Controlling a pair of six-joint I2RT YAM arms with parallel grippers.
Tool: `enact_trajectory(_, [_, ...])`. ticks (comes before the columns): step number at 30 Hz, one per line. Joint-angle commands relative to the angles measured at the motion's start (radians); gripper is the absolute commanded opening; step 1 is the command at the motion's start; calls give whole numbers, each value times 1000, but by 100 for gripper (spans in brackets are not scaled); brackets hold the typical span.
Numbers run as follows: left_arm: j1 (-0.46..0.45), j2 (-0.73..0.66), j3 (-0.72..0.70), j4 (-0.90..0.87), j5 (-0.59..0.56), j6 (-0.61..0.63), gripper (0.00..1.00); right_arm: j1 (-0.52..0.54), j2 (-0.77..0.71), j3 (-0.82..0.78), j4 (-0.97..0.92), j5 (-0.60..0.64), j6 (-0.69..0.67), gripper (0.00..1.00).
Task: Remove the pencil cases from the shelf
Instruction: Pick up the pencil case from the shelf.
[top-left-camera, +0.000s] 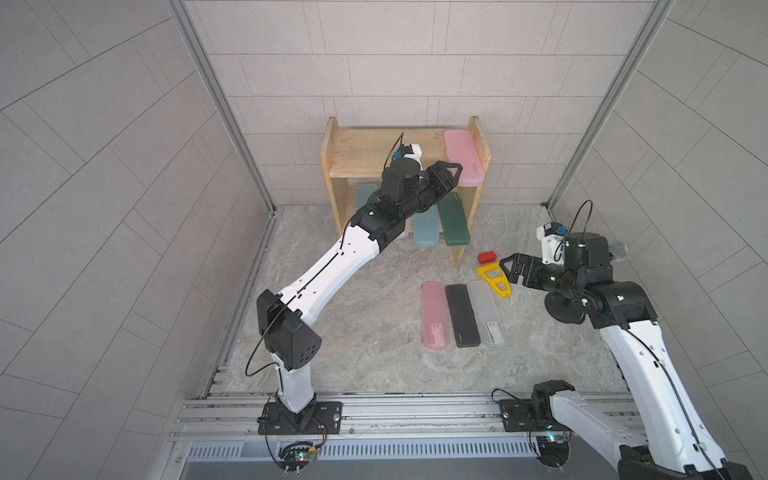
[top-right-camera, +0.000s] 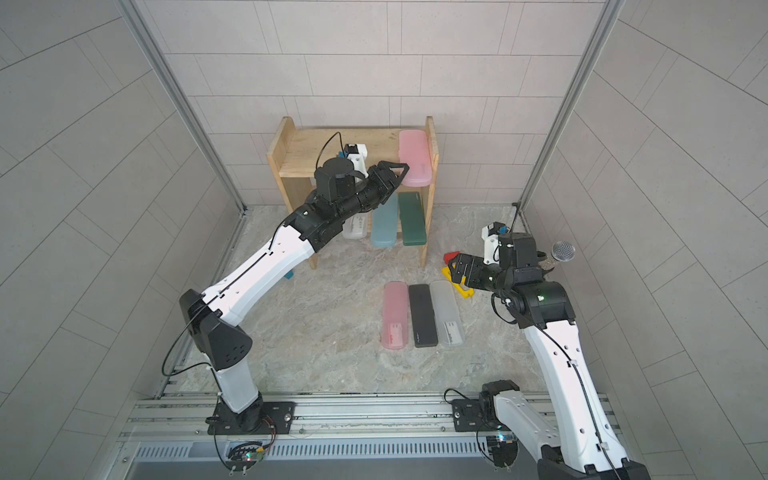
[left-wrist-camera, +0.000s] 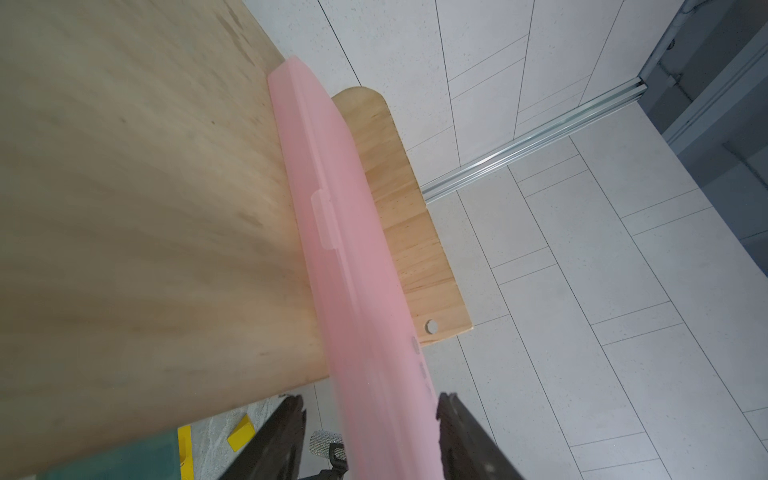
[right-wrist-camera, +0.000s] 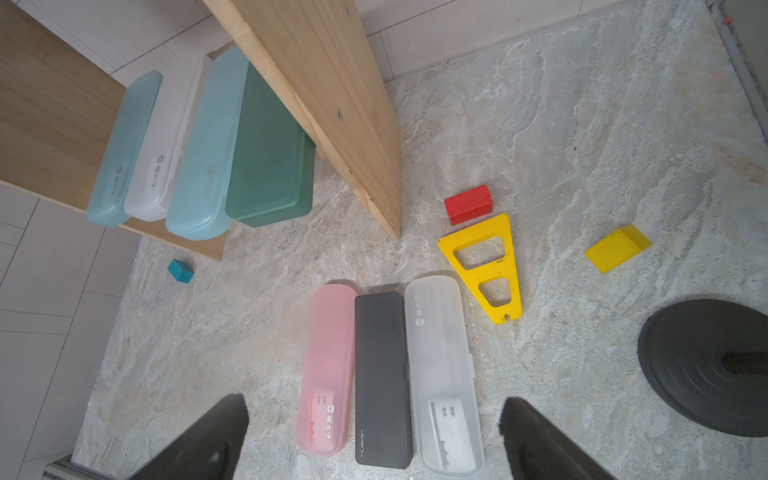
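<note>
black fingers (left-wrist-camera: 457, 428) of the left hand (left-wrist-camera: 368, 411) straddle the near end of a pink pencil case (left-wrist-camera: 332, 232) at the bottom of the left wrist view. one finger lies against it and a thin gap shows at the other, so whether it is pinched cannot be told. that case lies on the top tier of the shelf (top-left-camera: 357, 153), upper middle in both top views, just beside the right side board (top-left-camera: 480, 137), its near end overhanging the front edge. the left arm reaches up from the lower left of the frame with its wrist rolled sideways, and it covers part of the lower tier.

the right wrist view shows four cases side by side on that tier: a teal case (right-wrist-camera: 124, 149), a frosted white case (right-wrist-camera: 162, 145), a second teal case (right-wrist-camera: 203, 153) and a dark green case (right-wrist-camera: 270, 158).

on the worktop (top-left-camera: 365, 353), lower middle, a second pink case (top-left-camera: 434, 316), a black case (top-left-camera: 462, 316) and a second frosted case (top-left-camera: 486, 313) lie in a row. the right hand (top-left-camera: 505, 271) hangs at the right, fingers spread wide and holding nothing, over a yellow triangular block (top-left-camera: 494, 280). a red block (top-left-camera: 487, 257) sits just beside that.
</note>
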Motion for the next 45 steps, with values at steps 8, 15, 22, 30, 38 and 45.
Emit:
enact_trajectory(8, [1,-36,-5,72,75,-42,52,-5,-4,85,-60,28,-20,100])
enact_trajectory(15, [2,-44,-38,90,86,-60,41,-4,-1,91,-63,24,-18,100])
enact_trajectory(22, [2,-37,-40,96,98,-66,30,-3,13,110,-70,23,-17,100])
enact_trajectory(30, [30,-107,-100,79,75,-1,0,5,1,156,-70,18,-7,100])
enact_trajectory(38, [157,-432,-425,158,205,327,0,63,56,387,47,-101,129,100])
enact_trajectory(45, [159,-786,-786,123,217,641,0,407,213,535,192,68,194,100])
